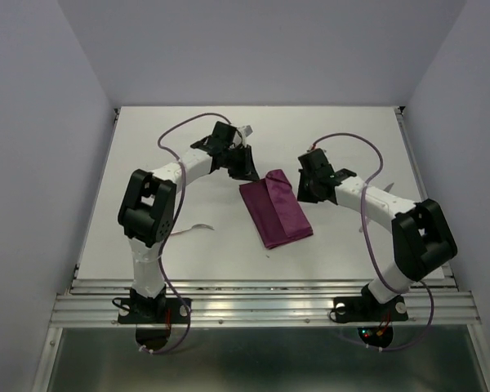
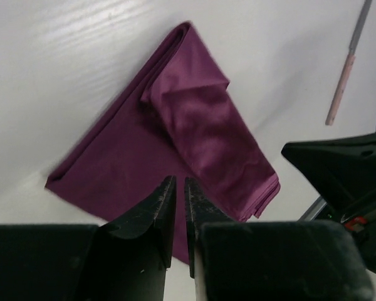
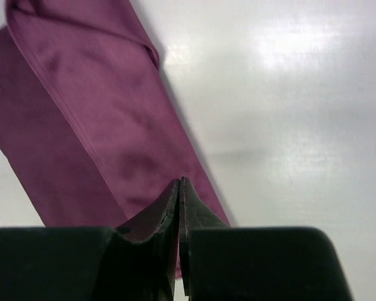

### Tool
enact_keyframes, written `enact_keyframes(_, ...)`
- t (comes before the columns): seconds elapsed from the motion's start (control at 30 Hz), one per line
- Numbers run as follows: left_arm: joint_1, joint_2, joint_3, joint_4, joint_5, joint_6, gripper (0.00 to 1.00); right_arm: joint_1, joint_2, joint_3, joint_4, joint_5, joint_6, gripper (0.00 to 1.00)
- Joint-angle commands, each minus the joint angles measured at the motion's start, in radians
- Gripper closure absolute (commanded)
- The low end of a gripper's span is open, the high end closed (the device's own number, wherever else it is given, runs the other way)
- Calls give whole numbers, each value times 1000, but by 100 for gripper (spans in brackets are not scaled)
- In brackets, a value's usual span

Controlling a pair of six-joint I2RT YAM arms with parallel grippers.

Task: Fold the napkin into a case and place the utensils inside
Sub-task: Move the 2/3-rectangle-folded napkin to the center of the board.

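At centre | you have the dark burgundy cloth napkin (image 1: 275, 208) folded narrow | pale-handled slim utensil (image 2: 344, 66) and another outside it | left gripper (image 2: 179, 180) slightly parted, right gripper (image 3: 179, 180) clenched, both empty

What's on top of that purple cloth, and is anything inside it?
On the napkin lies only its own folded flap. Its layers hide whatever might be inside. Two utensils lie apart on the table.

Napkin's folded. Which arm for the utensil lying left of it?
Probably left. The utensil lies left of the napkin, the same side as the left gripper, which stands slightly open. The right gripper is shut, across the napkin from it.
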Motion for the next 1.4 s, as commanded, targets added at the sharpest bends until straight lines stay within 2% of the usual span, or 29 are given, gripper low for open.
enact_keyframes(0.0, 7, -153, -146, 56, -130, -79, 77, 9, 108, 162, 64, 24, -74, 93)
enact_keyframes(0.07, 7, -199, -228, 77, -199, -128, 71, -1, 160, 222, 79, -4, -95, 94)
enact_keyframes(0.1, 7, -210, -252, 86, -217, -143, 62, -1, 218, 285, 81, -7, -103, 93)
enact_keyframes(0.17, 9, -230, -311, 103, -271, -185, 53, -10, 301, 346, 81, -15, -126, 92)
enact_keyframes(0.33, 10, -221, -381, 161, -277, -234, 52, -19, 423, 494, 78, -30, -166, 92)
enact_keyframes(0.63, 9, -100, -335, 194, -225, -234, 58, -48, 556, 523, 101, -40, -162, 93)
enact_keyframes(0.87, 10, 9, -216, 166, -173, -173, 59, -48, 491, 384, 131, -35, -80, 93)
enact_keyframes(1.07, 10, 83, -53, 74, -171, -99, 59, -48, 345, 203, 157, -44, 27, 92)
enact_keyframes(1.2, 9, 83, 2, 10, -176, -50, 59, -48, 303, 180, 161, -41, 33, 91)
enact_keyframes(1.37, 9, 17, -33, -22, -191, -27, 59, -48, 282, 209, 151, -50, 9, 91)
